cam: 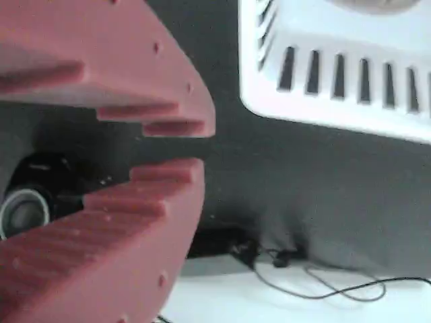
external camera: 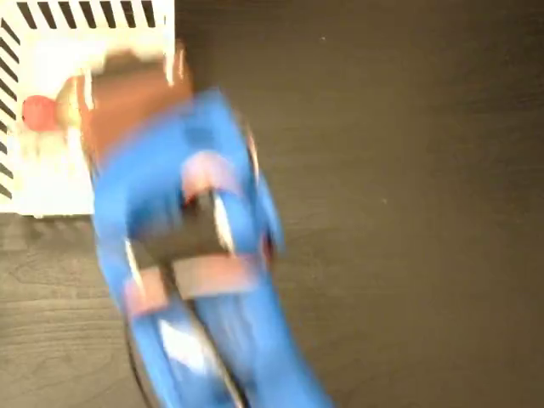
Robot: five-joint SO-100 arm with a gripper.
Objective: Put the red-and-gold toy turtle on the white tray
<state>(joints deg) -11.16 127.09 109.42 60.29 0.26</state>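
The white tray [external camera: 51, 183] with black edge stripes lies in the top left corner of the fixed view. The red-and-gold toy turtle [external camera: 41, 111] rests on the tray near its left edge; only a red rounded part and a bit of gold show, the rest is behind the arm. My blue arm is motion-blurred, and its reddish gripper [external camera: 127, 93] hovers over the tray's right part, hiding part of the turtle. In the wrist view the gripper [cam: 202, 148] has its red toothed jaws almost together with nothing between them. The tray [cam: 350, 87] lies up and to the right.
The dark wood table [external camera: 408, 212] stretches to the right and below the tray. In the wrist view a thin black cable [cam: 323, 282] lies on a white surface at the bottom, and a round dark lens-like object [cam: 25, 210] sits at the left.
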